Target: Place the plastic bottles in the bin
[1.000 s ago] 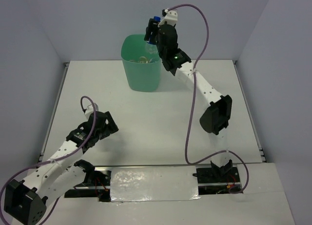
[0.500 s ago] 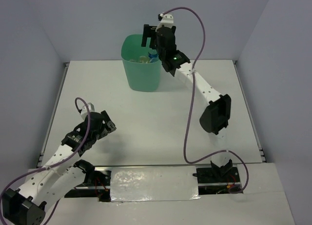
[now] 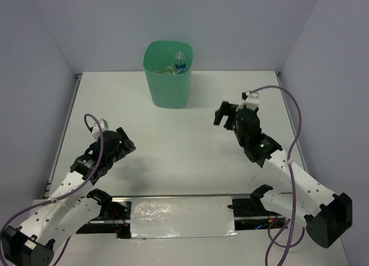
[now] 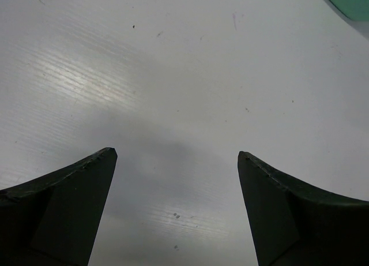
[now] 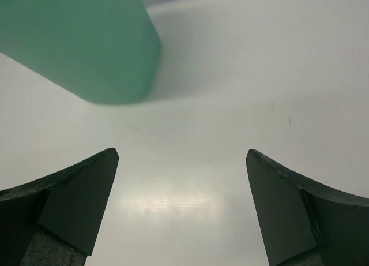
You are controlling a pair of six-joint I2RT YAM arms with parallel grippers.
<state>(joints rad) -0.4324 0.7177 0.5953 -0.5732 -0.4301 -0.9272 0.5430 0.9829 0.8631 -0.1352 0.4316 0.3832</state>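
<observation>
White table | bottles inside mint bin (one showing blue)

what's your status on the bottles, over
Open and empty: left gripper over bare table, right gripper facing the bin. All visible bottles inside the bin, none on the table. Nothing in the way.

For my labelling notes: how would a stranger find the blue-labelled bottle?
At the far edge of the table stands a mint-green bin. Inside, near its right wall, is a clear bottle. Only it shows blue; the other contents look pale.
</observation>
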